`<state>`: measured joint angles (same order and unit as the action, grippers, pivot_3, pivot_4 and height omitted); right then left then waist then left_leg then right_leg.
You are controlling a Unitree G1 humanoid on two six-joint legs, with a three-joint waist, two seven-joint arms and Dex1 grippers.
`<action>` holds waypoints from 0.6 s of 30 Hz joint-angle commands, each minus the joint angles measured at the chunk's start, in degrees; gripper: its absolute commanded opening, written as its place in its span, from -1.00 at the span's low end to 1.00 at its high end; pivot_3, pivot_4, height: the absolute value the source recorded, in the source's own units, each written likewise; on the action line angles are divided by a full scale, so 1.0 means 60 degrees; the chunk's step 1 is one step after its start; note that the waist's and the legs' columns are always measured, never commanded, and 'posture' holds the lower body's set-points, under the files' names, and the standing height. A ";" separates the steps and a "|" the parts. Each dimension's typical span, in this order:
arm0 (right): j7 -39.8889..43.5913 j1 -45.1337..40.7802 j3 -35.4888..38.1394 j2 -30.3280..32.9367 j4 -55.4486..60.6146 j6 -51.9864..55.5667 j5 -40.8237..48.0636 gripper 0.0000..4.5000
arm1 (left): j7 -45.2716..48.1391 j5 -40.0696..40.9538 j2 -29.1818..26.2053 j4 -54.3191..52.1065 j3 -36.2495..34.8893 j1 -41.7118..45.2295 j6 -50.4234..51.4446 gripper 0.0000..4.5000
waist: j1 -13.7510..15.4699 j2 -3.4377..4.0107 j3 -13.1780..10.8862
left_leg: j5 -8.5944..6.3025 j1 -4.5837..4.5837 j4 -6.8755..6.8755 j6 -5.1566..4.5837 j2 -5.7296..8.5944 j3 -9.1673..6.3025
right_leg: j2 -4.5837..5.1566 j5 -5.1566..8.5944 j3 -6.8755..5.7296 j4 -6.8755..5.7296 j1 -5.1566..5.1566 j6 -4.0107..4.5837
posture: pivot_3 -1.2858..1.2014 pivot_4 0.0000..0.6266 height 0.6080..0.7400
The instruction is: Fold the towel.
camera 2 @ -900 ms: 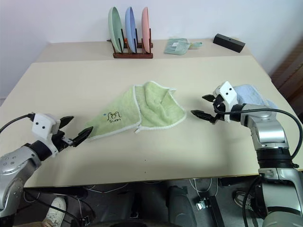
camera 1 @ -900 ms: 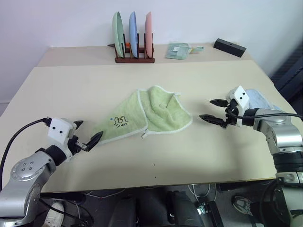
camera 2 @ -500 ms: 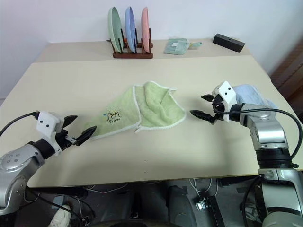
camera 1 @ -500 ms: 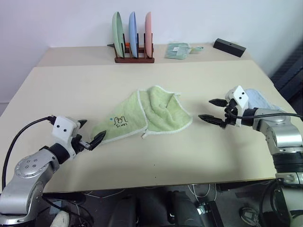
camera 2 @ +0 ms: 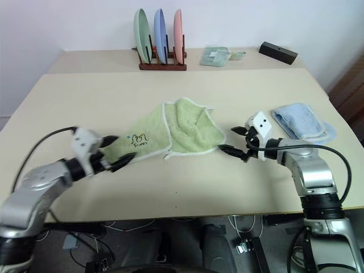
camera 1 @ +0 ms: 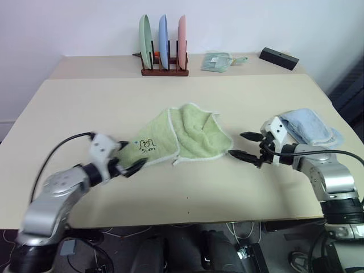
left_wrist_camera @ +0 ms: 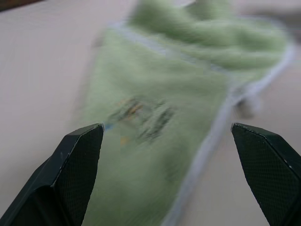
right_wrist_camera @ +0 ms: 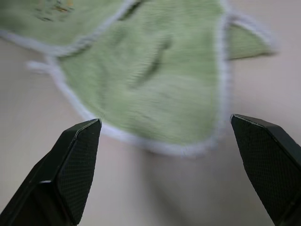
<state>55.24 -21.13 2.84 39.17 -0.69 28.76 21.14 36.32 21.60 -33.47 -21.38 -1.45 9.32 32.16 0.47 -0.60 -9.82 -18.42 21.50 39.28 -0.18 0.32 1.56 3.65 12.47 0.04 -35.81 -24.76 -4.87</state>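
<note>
Centrally placed on the pale beige surface (camera 1: 85,108), the towel (camera 1: 182,133) lies rumpled, a small light green terry cloth with white stitched edging. Its right half is bunched into soft folds, while the left part lies flatter and carries a dark printed mark (camera 1: 147,145) whose letters are too small to read. A short white loop (camera 1: 174,162) sticks out from the near edge. The left pincer (camera 1: 129,165) sits at the towel's left corner, its two black fingers spread wide apart, with the printed mark between the fingertips in the left wrist view. The right pincer (camera 1: 244,146) is just beside the towel's right edge, fingers likewise spread and holding nothing. A pale blue cloth (camera 1: 307,125), also terry, lies folded near the surface's right edge. At the far side stand three plates (camera 1: 164,49), green, blue and pink, upright in a dark wooden rack (camera 1: 164,71), with a mint-green flat packet (camera 1: 217,61) and a black box (camera 1: 278,58) to the right.
</note>
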 commanded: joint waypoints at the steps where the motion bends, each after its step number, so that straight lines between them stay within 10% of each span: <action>1: -0.0286 0.0023 0.0267 0.0090 0.0514 -0.0010 0.0025 1.00 | -0.0799 -0.0425 0.0895 0.0166 0.0977 0.1078 0.0516 0.98 | 0.0035 -0.0005 0.0000 | -0.0001 -0.0008 0.0000 -0.0002 -0.0002 -0.0002 | -0.0002 0.0000 -0.0001 0.0007 0.0012 0.0000 | 0.03 -0.52 1.00; 15: -0.0536 0.0174 0.0278 0.0264 0.0914 0.0126 0.0061 1.00 | -0.2667 -0.1596 0.2434 0.0765 0.2093 0.1584 0.2173 0.98 | 0.0029 -0.0005 0.0000 | -0.0005 -0.0011 -0.0008 -0.0008 -0.0012 -0.0002 | -0.0018 0.0000 0.0000 0.0029 0.0019 -0.0003 | 0.03 -0.52 1.00; 18: -0.0503 0.0124 0.0241 0.0245 0.0798 0.0017 0.0011 1.00 | -0.2953 -0.1609 0.2627 0.0951 0.1781 0.1631 0.2229 0.58 | 0.0036 -0.0005 0.0000 | -0.0004 -0.0009 -0.0008 -0.0008 -0.0012 -0.0003 | -0.0017 0.0000 -0.0001 0.0033 0.0019 -0.0003 | 0.03 -0.52 1.00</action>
<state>52.06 -19.20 3.47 40.12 3.19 29.86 21.03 19.53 12.26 -17.93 -15.18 11.10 18.37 45.63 0.69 -0.63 -9.82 -18.45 21.44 39.24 -0.23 0.25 1.55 3.55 12.47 0.03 -35.61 -24.64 -4.89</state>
